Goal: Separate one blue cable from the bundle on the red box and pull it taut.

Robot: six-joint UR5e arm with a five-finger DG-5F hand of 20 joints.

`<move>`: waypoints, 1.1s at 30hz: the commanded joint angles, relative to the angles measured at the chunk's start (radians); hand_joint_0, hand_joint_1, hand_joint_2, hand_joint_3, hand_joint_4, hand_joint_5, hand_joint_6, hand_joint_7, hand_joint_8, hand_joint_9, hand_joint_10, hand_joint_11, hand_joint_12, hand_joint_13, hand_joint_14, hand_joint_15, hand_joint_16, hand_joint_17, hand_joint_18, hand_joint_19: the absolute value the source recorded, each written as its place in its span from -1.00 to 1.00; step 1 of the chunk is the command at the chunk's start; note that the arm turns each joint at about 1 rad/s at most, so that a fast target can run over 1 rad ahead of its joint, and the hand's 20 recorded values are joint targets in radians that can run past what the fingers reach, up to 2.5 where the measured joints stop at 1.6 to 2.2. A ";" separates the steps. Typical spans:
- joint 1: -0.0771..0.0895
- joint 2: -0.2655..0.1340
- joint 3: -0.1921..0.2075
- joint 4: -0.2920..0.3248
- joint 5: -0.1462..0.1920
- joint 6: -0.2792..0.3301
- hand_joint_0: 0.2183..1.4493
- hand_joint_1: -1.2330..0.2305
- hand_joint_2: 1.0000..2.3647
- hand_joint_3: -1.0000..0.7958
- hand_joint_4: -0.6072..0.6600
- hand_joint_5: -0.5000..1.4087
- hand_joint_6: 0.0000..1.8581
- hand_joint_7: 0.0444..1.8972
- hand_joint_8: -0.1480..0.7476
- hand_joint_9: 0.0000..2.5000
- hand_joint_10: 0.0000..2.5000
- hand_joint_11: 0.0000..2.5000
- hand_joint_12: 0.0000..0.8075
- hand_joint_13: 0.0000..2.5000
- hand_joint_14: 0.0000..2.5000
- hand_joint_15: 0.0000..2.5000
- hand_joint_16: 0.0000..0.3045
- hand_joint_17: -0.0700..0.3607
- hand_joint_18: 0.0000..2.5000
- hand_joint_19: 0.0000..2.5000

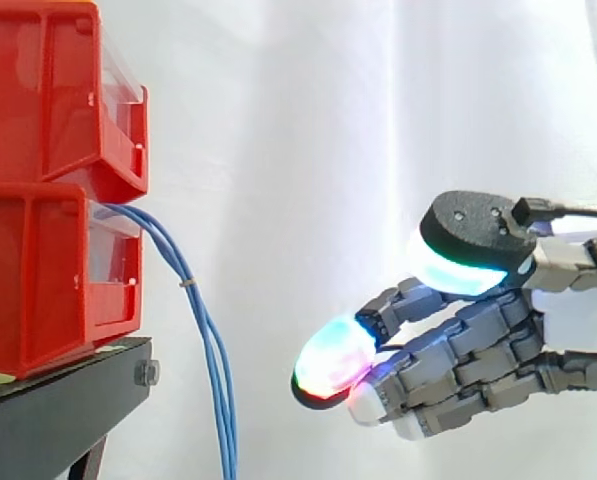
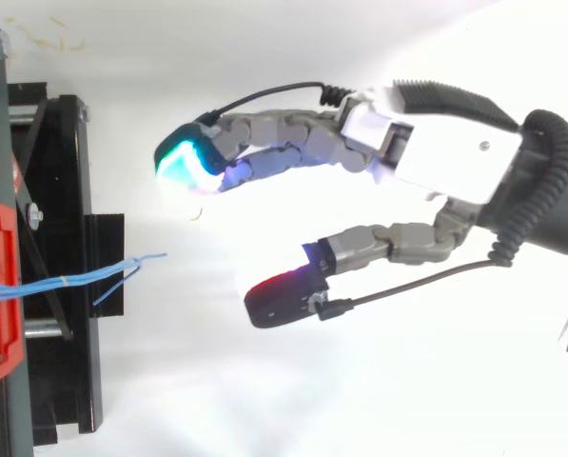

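Two red bins sit stacked at the left of the side view, the upper red bin resting on the lower red bin, and both stand on a black stand before a white curtain. The blue cables come out at the top of the lower bin's front, arch over its edge and hang down together past the stand's corner to the bottom of the view. A small pale tie binds them just below the arch, so no strand hangs apart from the others there. From above, the same cables run from the red bin at the left edge out across the stand, and beyond the tie the loose ends splay a little – one reaching farther out than the rest. The hand comes in from the right, at about the height of the lower bin's base and well apart from the cables, with bare curtain between them. Its fingers are only gently bent and point toward the bundle, the fingertips glowing red and cyan. The thumb rides above them with a wide gap – spread, not closed – and nothing lies between thumb and fingers. In the top view the palm shows white, fingers curving along one side and the thumb along the other, both short of the cable ends.
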 commanded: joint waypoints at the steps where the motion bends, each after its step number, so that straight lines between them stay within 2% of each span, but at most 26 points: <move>1: 0.000 -0.034 0.015 0.032 -0.002 -0.005 -0.67 -0.11 -1.00 -0.44 0.26 -0.71 -0.46 -0.30 -0.08 -0.87 -1.00 -1.00 0.06 -0.81 -1.00 -0.96 -0.57 0.00 -0.81 -0.91; 2: 0.000 -0.045 0.020 0.038 -0.002 -0.002 -0.67 -0.11 -1.00 -0.44 0.26 -0.70 -0.46 -0.30 -0.07 -0.86 -1.00 -1.00 0.06 -0.81 -1.00 -0.96 -0.57 0.00 -0.81 -0.91; 4: -0.002 -0.079 0.054 0.035 -0.008 0.018 -0.67 -0.13 -1.00 -0.44 0.29 -0.70 -0.46 -0.30 -0.06 -0.84 -1.00 -1.00 0.07 -0.79 -1.00 -0.97 -0.57 0.01 -0.79 -0.92; 7: 0.001 -0.102 0.066 0.044 -0.013 0.033 -0.66 -0.14 -1.00 -0.44 0.33 -0.69 -0.46 -0.28 -0.05 -0.81 -1.00 -1.00 0.06 -0.78 -1.00 -0.97 -0.58 0.00 -0.79 -0.92; 11: 0.004 -0.108 0.074 0.072 -0.011 0.025 -0.64 -0.15 -1.00 -0.44 0.37 -0.67 -0.46 -0.24 -0.02 -0.76 -1.00 -1.00 0.04 -0.77 -1.00 -0.96 -0.59 -0.02 -0.77 -0.92; 14: 0.001 -0.129 0.089 0.087 -0.014 0.021 -0.62 -0.16 -1.00 -0.44 0.39 -0.65 -0.46 -0.22 -0.01 -0.71 -1.00 -1.00 0.02 -0.74 -1.00 -0.95 -0.60 -0.03 -0.76 -0.90; 18: -0.003 -0.176 0.135 0.089 -0.031 0.038 -0.58 -0.20 -1.00 -0.44 0.44 -0.63 -0.46 -0.16 0.00 -0.65 -1.00 -0.97 0.01 -0.71 -1.00 -0.93 -0.62 -0.07 -0.72 -0.87; 19: -0.003 -0.199 0.161 0.084 -0.045 0.050 -0.57 -0.21 -1.00 -0.44 0.45 -0.62 -0.46 -0.14 0.00 -0.64 -1.00 -0.96 0.00 -0.71 -1.00 -0.93 -0.62 -0.07 -0.72 -0.87; 21: -0.005 -0.211 0.185 0.081 -0.059 0.064 -0.56 -0.22 -1.00 -0.44 0.46 -0.62 -0.46 -0.12 -0.01 -0.63 -1.00 -0.95 0.00 -0.70 -1.00 -0.93 -0.63 -0.08 -0.71 -0.86; 26: 0.001 -0.214 0.225 0.072 -0.068 0.068 -0.53 -0.24 -1.00 -0.41 0.48 -0.60 -0.46 -0.02 0.00 -0.61 -1.00 -0.93 -0.01 -0.69 -1.00 -0.92 -0.64 -0.10 -0.69 -0.85; 33: 0.003 -0.214 0.227 0.074 -0.087 0.090 -0.48 -0.25 -0.99 -0.36 0.40 -0.57 -0.46 0.14 -0.01 -0.58 -1.00 -0.92 -0.04 -0.66 -1.00 -0.91 -0.66 -0.13 -0.67 -0.83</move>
